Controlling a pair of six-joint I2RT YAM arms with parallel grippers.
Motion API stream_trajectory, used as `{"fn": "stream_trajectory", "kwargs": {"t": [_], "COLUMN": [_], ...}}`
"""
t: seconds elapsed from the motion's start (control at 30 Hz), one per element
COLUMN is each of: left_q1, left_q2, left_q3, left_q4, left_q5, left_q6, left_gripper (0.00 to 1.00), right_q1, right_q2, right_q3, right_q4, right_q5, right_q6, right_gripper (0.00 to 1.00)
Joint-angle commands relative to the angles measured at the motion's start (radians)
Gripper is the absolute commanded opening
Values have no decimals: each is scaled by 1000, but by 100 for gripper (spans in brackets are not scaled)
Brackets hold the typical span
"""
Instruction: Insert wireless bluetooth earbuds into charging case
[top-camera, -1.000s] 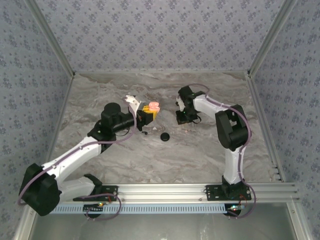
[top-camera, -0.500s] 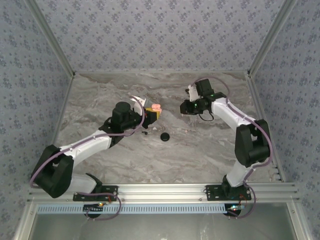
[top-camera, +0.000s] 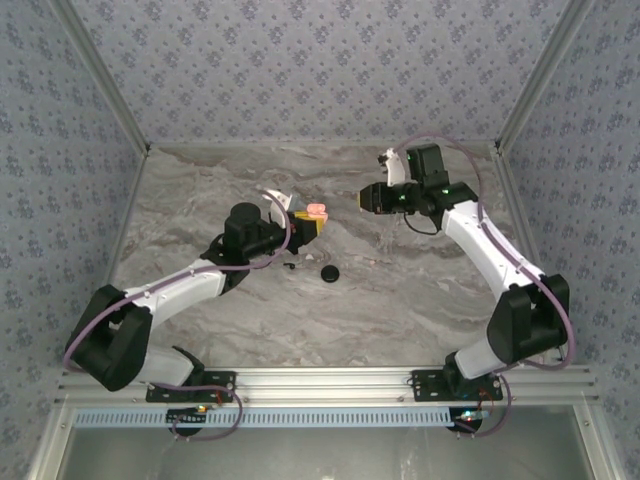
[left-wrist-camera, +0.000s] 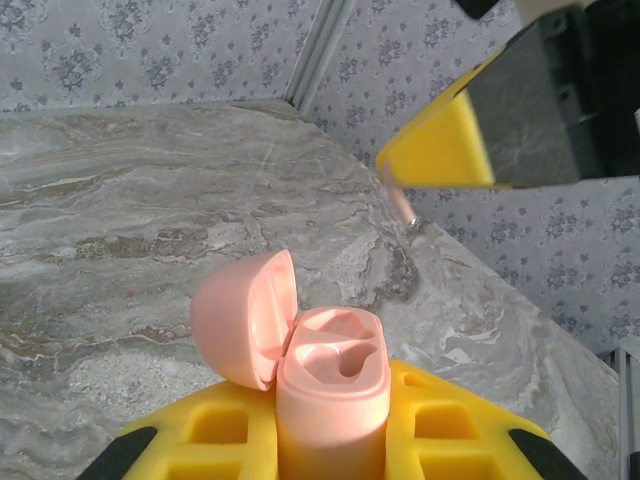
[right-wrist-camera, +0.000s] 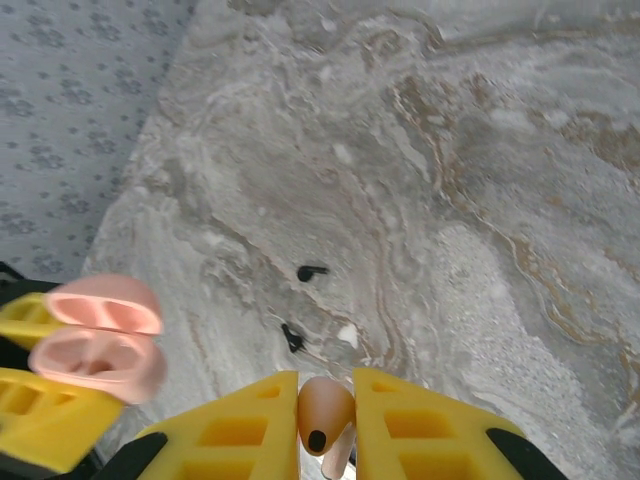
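The left gripper (left-wrist-camera: 335, 435) clasps the open case (left-wrist-camera: 330, 380); the right gripper (right-wrist-camera: 326, 402) pinches what looks like an earbud (right-wrist-camera: 325, 412).

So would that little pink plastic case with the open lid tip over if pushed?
Probably, if stood upright: the pink plastic charging case looks tall and narrow, and its open lid hangs off one side. It seems stiff and smooth, so it might slide in the left gripper.
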Motion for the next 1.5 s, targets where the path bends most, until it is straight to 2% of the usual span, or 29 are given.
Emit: {"fn": "stream_trajectory", "kwargs": {"t": [0.0,0.33,0.8,1.47], "left_q1": [-7,-13,-27,-45], "left_q2": [6,33,59,68], "left_q3": [4,5,24,48], "left_q4": [72,204,320,414], "left_q5": [39,125,169,124], "left_q6": [28,1,-57,-134], "left_gripper": [8,8,7,6], "right_q1": [9,61,127,177], "right_q2": [-52,-113,-125,-113], "right_q3": [52,84,110,103], "right_q4": [-6,58,102,137], "right_q5": [-50,-83,-105,-64], "right_q6": [19,19,9,12], "right_gripper": [18,19,20,20]}}
